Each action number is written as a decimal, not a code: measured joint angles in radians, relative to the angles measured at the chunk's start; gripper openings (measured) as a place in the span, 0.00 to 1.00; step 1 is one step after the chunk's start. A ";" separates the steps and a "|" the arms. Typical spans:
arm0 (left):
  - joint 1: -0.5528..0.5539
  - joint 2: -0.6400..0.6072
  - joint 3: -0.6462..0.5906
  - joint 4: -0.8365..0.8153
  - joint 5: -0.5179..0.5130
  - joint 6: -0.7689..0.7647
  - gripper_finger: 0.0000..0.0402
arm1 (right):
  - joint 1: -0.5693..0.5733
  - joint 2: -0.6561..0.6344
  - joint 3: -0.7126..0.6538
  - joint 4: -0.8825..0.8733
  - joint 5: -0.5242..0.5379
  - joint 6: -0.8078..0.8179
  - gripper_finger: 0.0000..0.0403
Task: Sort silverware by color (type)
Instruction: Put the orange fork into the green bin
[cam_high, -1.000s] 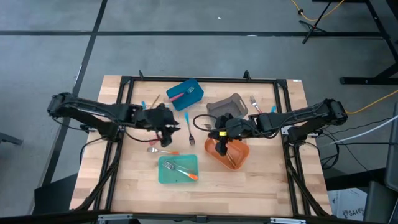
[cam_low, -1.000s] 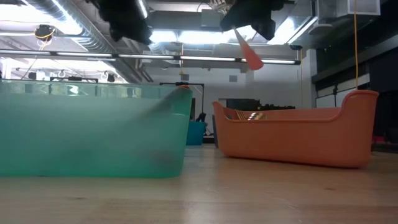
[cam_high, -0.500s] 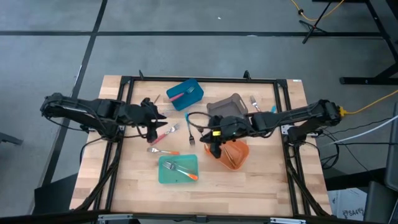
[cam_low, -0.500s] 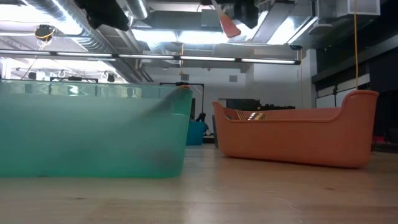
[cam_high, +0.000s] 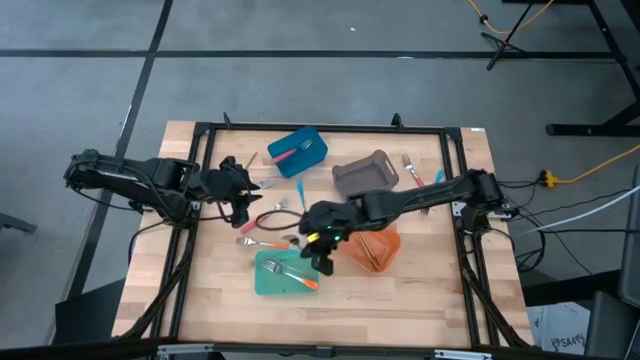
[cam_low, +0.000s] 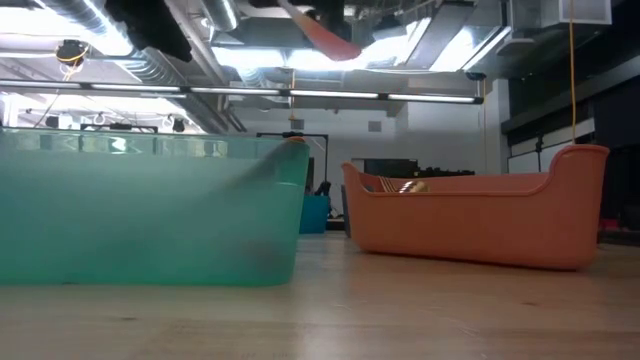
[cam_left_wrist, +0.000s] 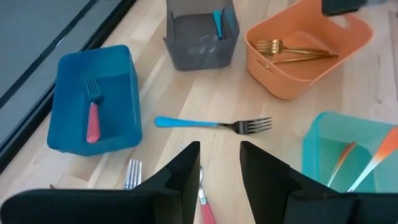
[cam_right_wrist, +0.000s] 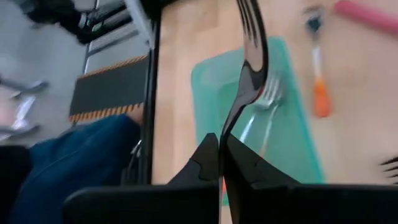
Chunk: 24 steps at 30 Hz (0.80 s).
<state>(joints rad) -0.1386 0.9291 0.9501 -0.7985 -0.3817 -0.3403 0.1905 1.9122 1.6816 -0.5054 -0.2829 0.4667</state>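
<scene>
My right gripper (cam_high: 322, 250) hangs over the far right corner of the teal bin (cam_high: 287, 273), shut on an orange-handled fork (cam_right_wrist: 249, 43). Its orange handle (cam_low: 325, 35) shows at the top of the low view. Two orange-handled forks (cam_left_wrist: 364, 163) lie in the teal bin. My left gripper (cam_left_wrist: 217, 168) is open above the table's left middle (cam_high: 243, 190), over a pink-handled fork (cam_left_wrist: 204, 208) lying flat. A blue-handled fork (cam_left_wrist: 211, 124) lies flat just beyond it. On the table near the teal bin lies an orange-handled utensil (cam_high: 262, 242). My right gripper pinches the fork between its two fingers at the dark neck (cam_right_wrist: 222, 138), behind the tines. The tines (cam_right_wrist: 250, 28) stick out forward past the fingertips. The fork is lifted clear, and its orange handle (cam_low: 325, 35) slants down below the gripper.
Blue bin (cam_left_wrist: 68, 74) holds a pink-handled fork (cam_left_wrist: 92, 115). Grey bin (cam_left_wrist: 186, 37) holds a blue-handled utensil. Orange bin (cam_left_wrist: 273, 68) holds gold forks (cam_left_wrist: 295, 51). More forks lie near the far right edge (cam_high: 410, 165). Bare wood lies along the near edge.
My right gripper has carried the orange-handled fork from above the orange bin toward the table's left and near edge, to over the teal bin. My left gripper has drawn back toward the table's left edge.
</scene>
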 joint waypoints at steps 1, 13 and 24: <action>0.000 0.000 0.000 -0.004 0.000 0.000 0.27 | 0.000 0.018 0.011 -0.002 -0.029 0.000 0.00; 0.001 0.001 0.000 -0.005 0.000 -0.023 0.27 | -0.001 0.158 0.037 0.025 -0.155 0.000 0.00; 0.001 0.001 0.000 -0.005 0.001 -0.025 0.27 | -0.003 0.229 0.037 0.042 -0.158 0.000 0.00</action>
<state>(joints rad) -0.1379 0.9298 0.9501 -0.8040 -0.3809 -0.3656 0.1871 2.1409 1.7184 -0.4635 -0.4406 0.4664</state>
